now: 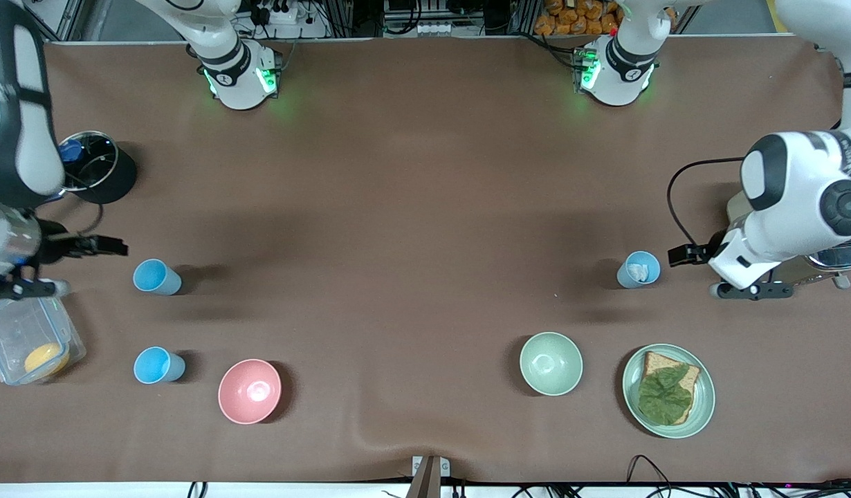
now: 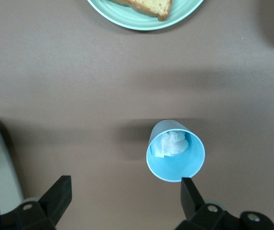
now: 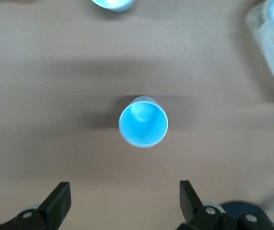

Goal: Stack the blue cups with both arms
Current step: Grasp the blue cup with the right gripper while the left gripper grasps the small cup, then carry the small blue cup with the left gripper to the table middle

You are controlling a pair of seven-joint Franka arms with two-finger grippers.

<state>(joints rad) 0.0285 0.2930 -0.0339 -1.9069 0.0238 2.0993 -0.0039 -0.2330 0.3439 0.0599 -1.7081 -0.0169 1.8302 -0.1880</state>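
Cut off by the front view's edge: the clear box (image 1: 25, 342) with something yellow inside, too blurred to name. In the left wrist view only a slice of the green plate (image 2: 141, 19) and toast (image 2: 148, 5). White scrap inside one blue cup (image 2: 175, 151), unidentifiable.
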